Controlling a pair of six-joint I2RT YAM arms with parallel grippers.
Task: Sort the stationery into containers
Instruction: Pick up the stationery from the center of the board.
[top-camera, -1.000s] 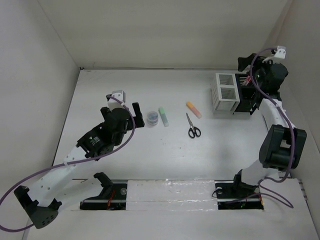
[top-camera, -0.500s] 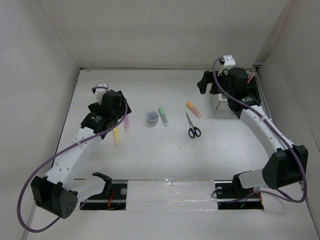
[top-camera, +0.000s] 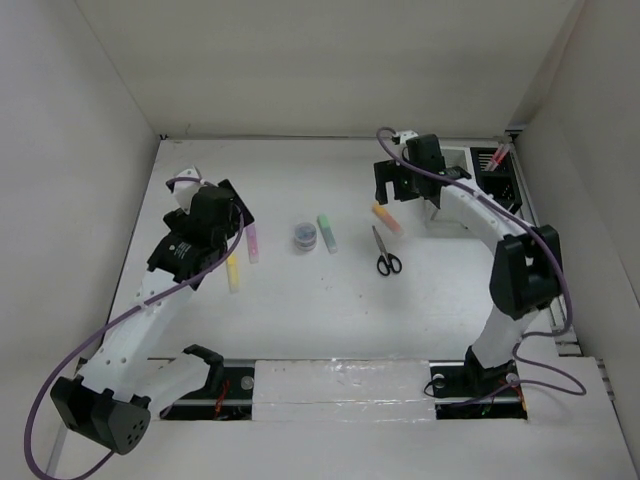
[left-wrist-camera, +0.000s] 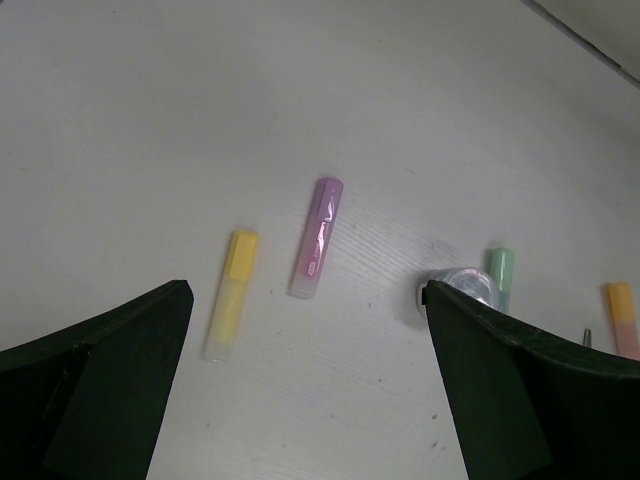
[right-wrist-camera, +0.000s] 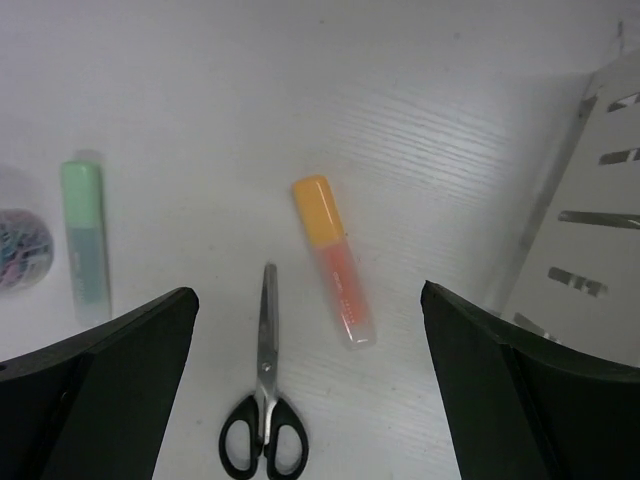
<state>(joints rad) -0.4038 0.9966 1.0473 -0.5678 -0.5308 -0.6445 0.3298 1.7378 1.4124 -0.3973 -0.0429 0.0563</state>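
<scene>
Lying loose in front, scissors (top-camera: 387, 258), yellow highlighter (top-camera: 232, 272) and purple highlighter (top-camera: 253, 243) await sorting; left gripper (left-wrist-camera: 305, 292) hangs over those two highlighters, jaws wide, empty; right gripper (right-wrist-camera: 307, 293), equally wide and empty, hovers above the orange highlighter (right-wrist-camera: 335, 262), likely lining up a pick; white organizer (right-wrist-camera: 600, 200) and black organizer (top-camera: 500, 180) stand farthest; no writing legible.

White table (top-camera: 330, 310), plain white walls (top-camera: 330, 60) on three sides
</scene>
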